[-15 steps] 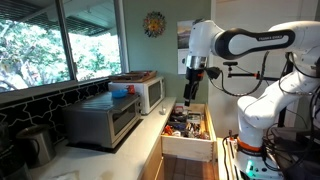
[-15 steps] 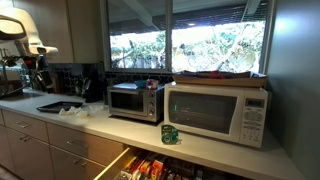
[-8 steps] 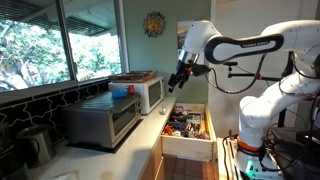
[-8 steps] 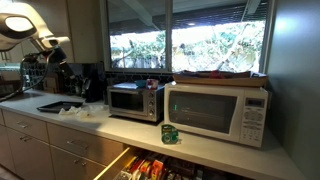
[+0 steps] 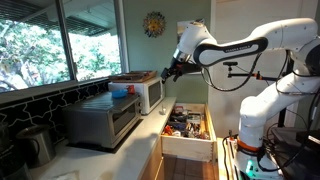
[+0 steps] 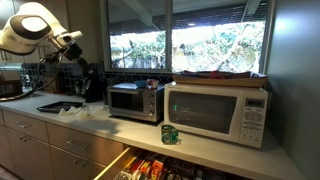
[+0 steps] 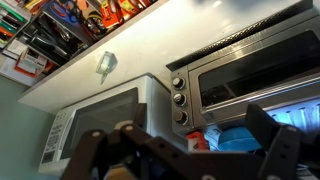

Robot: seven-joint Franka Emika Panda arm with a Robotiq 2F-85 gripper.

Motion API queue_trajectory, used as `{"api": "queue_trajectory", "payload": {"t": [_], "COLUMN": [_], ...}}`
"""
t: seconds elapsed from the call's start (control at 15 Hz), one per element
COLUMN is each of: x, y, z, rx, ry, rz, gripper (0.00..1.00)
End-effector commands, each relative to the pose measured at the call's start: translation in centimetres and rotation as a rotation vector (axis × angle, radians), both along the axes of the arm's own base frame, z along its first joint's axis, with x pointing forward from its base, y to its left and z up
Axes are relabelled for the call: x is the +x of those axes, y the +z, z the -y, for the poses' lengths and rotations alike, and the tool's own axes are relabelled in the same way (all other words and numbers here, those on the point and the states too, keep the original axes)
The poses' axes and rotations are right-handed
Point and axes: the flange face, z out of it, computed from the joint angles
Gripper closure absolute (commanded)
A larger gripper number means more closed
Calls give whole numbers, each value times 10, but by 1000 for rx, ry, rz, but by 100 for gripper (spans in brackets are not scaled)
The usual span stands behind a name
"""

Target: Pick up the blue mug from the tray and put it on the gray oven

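My gripper hangs in the air well short of the reddish-brown tray, which lies on top of the white microwave. In the wrist view the gripper is open and empty, its fingers spread wide. The gray oven stands beside the microwave; it also shows in the wrist view and in an exterior view. The tray also shows in an exterior view. I cannot make out the blue mug on the tray in any view.
A blue item with a red bit sits by the gray oven's top. An open drawer full of packets juts from the counter. A green tape dispenser stands on the counter. A dark jug stands at the far end.
The arm has swung from above the open drawer towards the microwave and tray, and the gripper has tilted sideways. Its fingers stay open.
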Motion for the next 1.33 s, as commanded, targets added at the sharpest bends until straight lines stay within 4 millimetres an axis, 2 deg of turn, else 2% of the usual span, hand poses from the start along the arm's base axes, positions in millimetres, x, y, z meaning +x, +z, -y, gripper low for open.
{"api": "queue_trajectory", "payload": {"t": [0.0, 0.13, 0.27, 0.33, 0.6, 0.67, 0.8, 0.93, 1.0, 1.07, 1.27], "x": [-5, 2, 18, 30, 67, 80, 111, 133, 104, 114, 115], "y": [-7, -13, -19, -22, -26, -27, -24, -16, -20, -21, -21], "z": [1, 25, 66, 101, 198, 220, 252, 267, 255, 262, 260], "rx": [8, 52, 106, 143, 283, 317, 332, 322, 318, 322, 327], "ry": [-66, -194, -291, -340, -522, -563, -576, -574, -553, -556, -551], "rz": [-11, 18, 29, 27, 68, 84, 128, 164, 143, 144, 142], "gripper": [0, 0, 0, 0, 0, 0, 0, 0, 0, 0, 0]}}
